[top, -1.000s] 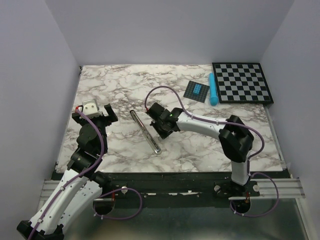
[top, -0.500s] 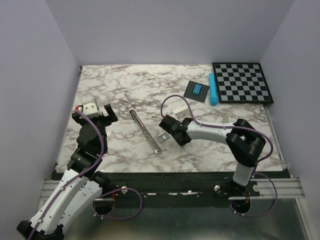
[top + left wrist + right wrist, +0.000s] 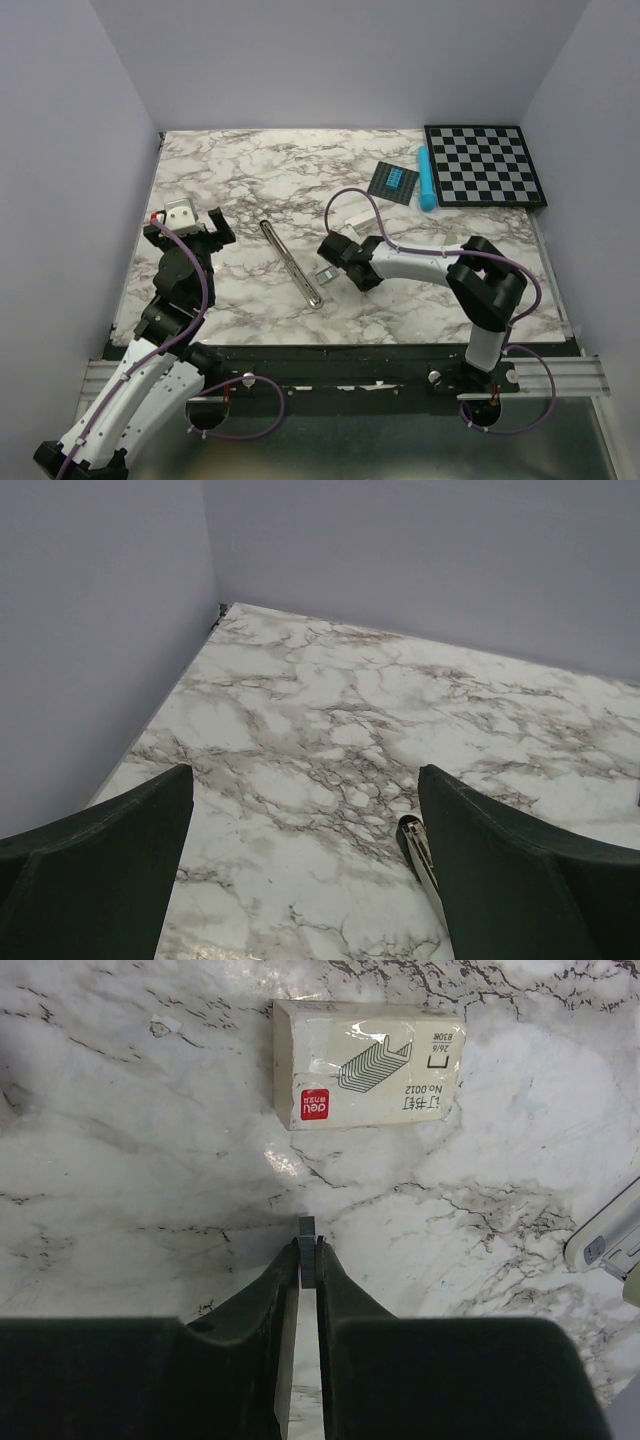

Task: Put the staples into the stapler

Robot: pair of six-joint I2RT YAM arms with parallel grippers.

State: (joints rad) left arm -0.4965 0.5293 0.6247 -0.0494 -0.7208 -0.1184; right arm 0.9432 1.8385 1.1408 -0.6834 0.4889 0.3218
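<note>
The right gripper has pulled back from the stapler.

Back right there's a checkerboard with a blue tube and dark grid tile beside it on the marble table.

Both arms wear white shells over their long links, with chunky black housings at the joints. A thin purple cable loops along the left arm and another arcs over the right arm. The left gripper has broad, matte black fingers; the right gripper shows narrow, tapering black ones
</note>
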